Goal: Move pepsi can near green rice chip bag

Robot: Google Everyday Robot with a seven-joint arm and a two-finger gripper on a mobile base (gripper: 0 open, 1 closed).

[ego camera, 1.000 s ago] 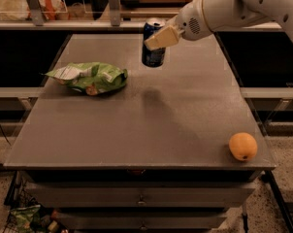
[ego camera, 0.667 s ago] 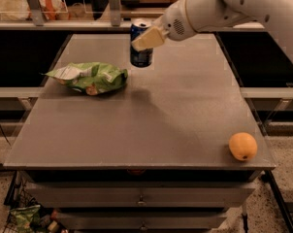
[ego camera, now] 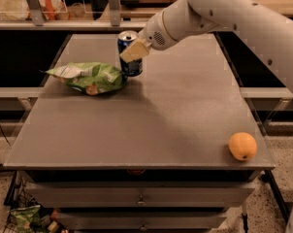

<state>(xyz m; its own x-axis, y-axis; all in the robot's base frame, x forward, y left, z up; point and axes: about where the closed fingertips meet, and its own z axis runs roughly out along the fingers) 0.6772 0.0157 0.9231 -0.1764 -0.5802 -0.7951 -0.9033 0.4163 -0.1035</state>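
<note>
1. The table (ego camera: 175, 110) is a flat, matte grey slab with a slightly grainy surface and squared edges. Drawers (ego camera: 137, 196) with small knobs sit beneath it.
2. The pepsi can (ego camera: 132, 69) is a small, dark blue metal cylinder with a silver rim. It is held upright just above the far middle part of the table.
3. The green rice chip bag (ego camera: 88, 76) is crumpled light-green foil with white patches and an orange spot. It lies flat just left of the can, its right end touching or almost touching the can's base.
4. The claw (ego camera: 129, 50) is clenched on the pepsi can, with one pale beige finger slanting across the can's front.
5. The smooth white arm (ego camera: 209, 13) reaches in from the upper right.
6. A round orange (ego camera: 242, 146) with dimpled skin sits at the near right corner, well apart from the can and the bag.
</note>
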